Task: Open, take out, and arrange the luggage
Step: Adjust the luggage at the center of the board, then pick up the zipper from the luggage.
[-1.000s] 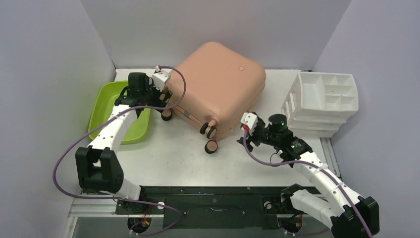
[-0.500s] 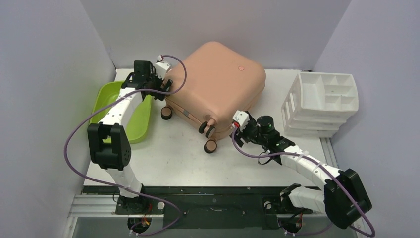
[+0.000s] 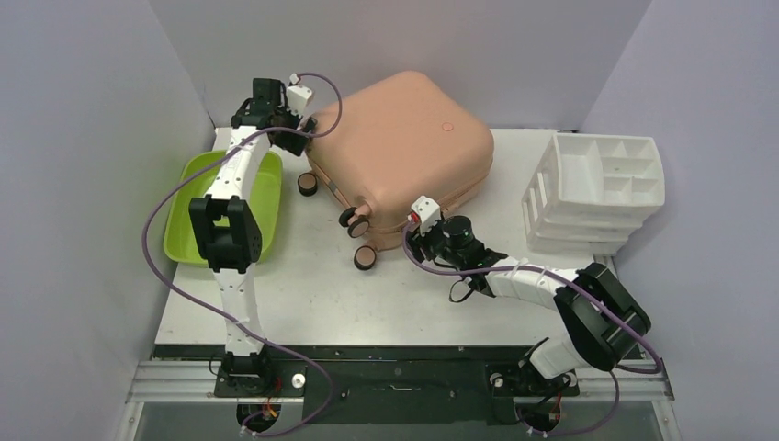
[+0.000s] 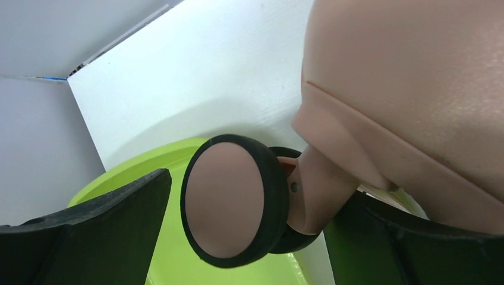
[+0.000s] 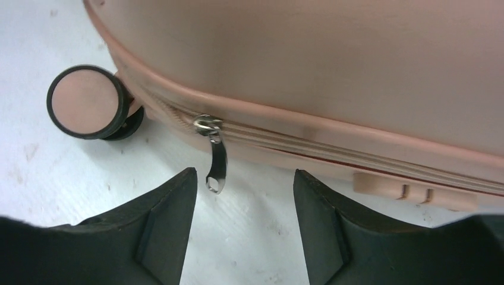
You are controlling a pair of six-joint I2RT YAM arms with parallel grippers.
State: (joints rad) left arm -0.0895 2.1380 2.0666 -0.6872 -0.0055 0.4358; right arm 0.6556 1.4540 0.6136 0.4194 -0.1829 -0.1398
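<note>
Salmon-pink luggage [image 3: 404, 147], lime-green tub [image 3: 184, 220]

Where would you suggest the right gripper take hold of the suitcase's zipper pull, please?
Pinch the hanging metal pull tab near its lower end, coming from the near side, as the open right gripper faces it. It dangles clear of the luggage shell, thin and flat, but sits off-centre between the jaws, so centre on it first.

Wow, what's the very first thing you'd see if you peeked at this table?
The big salmon-pink suitcase lies closed at the back of the table, its wheels toward the front left. The left gripper stands open around a caster wheel at its left corner, beside the lime-green tub. The right gripper is open just short of the dangling silver zipper pull on the near edge.
</note>
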